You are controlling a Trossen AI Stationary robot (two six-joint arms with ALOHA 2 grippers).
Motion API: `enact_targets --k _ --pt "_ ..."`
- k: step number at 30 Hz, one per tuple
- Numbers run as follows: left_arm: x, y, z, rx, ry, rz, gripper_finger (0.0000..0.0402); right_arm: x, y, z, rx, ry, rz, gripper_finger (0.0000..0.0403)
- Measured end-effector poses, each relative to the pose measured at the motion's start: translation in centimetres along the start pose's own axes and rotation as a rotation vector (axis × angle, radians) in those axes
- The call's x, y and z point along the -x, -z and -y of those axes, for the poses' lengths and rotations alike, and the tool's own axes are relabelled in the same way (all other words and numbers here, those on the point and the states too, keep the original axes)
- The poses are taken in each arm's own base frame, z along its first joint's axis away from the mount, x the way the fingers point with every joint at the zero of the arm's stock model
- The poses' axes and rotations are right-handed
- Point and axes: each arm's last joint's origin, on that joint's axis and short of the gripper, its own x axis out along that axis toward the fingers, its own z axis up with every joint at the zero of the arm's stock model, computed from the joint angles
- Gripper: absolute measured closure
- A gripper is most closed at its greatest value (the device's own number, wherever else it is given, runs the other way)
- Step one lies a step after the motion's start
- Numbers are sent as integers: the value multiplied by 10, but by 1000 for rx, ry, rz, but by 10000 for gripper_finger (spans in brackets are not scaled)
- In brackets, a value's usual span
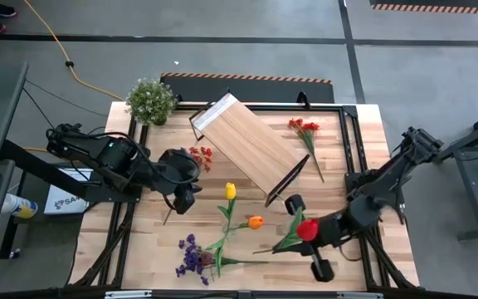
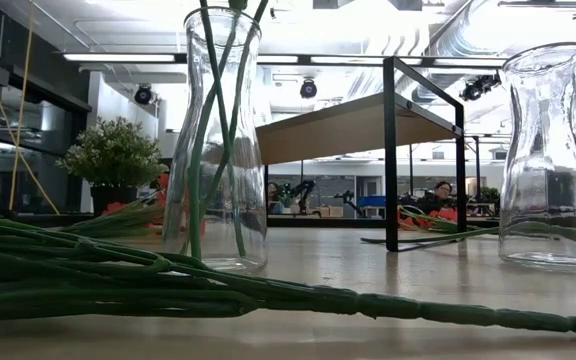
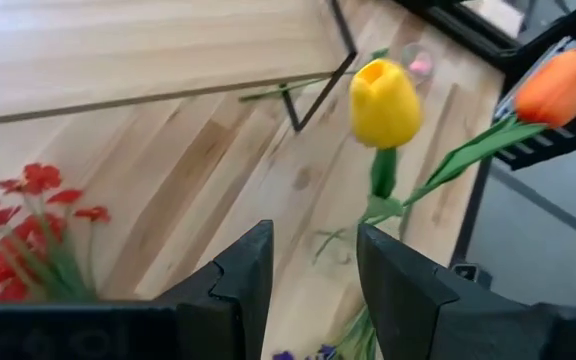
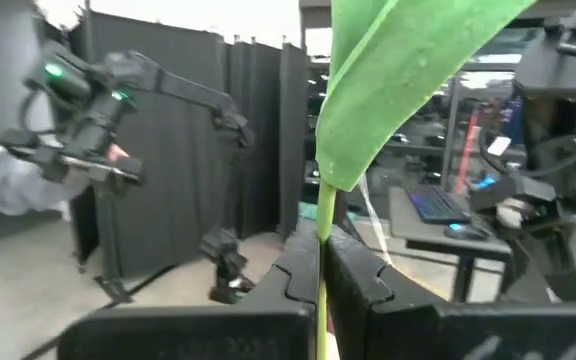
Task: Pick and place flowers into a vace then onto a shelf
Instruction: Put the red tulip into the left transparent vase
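My right gripper (image 1: 299, 236) is at the near right, shut on a red tulip (image 1: 307, 229). My left gripper (image 1: 185, 199) hangs open over the table's left side and holds nothing. Beyond its fingers (image 3: 313, 270) show a yellow tulip (image 3: 385, 100) and an orange tulip (image 3: 560, 85). Both stand with their stems in a glass vase (image 2: 213, 140). A second vase (image 2: 553, 160) stands empty. The shelf (image 1: 247, 141) lies slantwise at the table's far middle. A purple spray (image 1: 191, 257) lies at the near edge. My right gripper pinches the red tulip's green stem (image 4: 321, 225) between its two fingers, coming about level from the table's right. The bloom (image 1: 307, 229) sits right at the gripper. The stem and a leaf (image 1: 280, 243) reach on past the fingertips toward the table's left.
Red sprays lie left of the shelf (image 1: 200, 154) and at the far right (image 1: 304, 126). A potted green plant (image 1: 151, 100) stands at the far left corner. Long green stems (image 2: 168, 285) lie along the near edge. Bare wood shows between the left gripper and the yellow tulip.
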Motion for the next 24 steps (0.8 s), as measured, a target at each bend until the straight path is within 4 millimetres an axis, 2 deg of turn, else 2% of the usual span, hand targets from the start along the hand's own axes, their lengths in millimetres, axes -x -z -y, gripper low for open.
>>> enact_targets --k 11,24 --pt "2 12 -17 55 -177 -105 222 -26 31 16 33 81 -57 402" --pt "5 17 -25 18 -274 -135 222 -51 73 37 50 182 -152 403"
